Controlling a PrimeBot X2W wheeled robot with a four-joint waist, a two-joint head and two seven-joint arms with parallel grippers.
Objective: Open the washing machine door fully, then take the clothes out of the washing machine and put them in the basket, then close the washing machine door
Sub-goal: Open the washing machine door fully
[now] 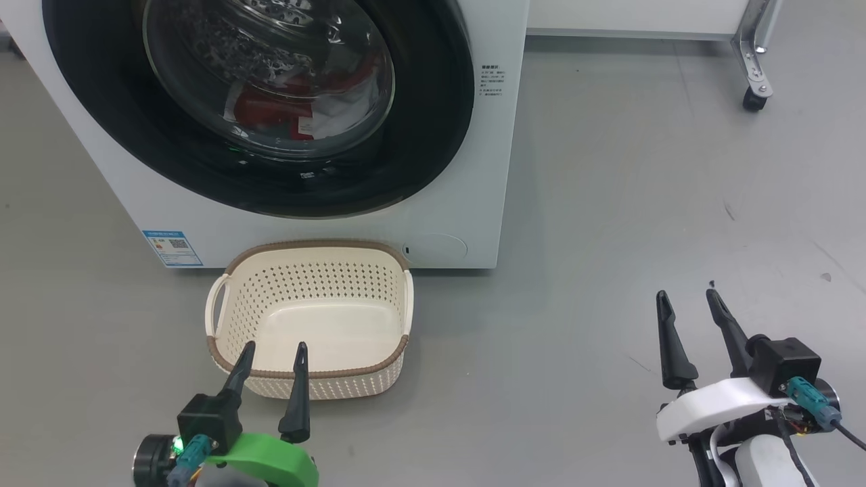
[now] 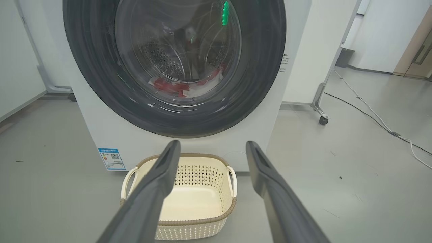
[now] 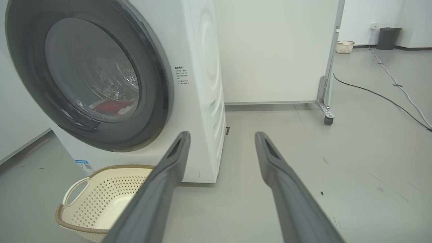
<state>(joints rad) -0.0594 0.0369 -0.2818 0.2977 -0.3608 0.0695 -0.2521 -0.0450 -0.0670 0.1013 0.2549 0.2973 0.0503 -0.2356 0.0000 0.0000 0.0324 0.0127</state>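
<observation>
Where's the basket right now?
Head view, lower left: the basket sits empty on the floor right in front of the washing machine, below its closed door, just ahead of the left claw.

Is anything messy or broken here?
No, nothing looks wrong. The door is shut, the red clothes sit inside the washing machine, and the empty basket stands upright on the floor in front of it.
</observation>
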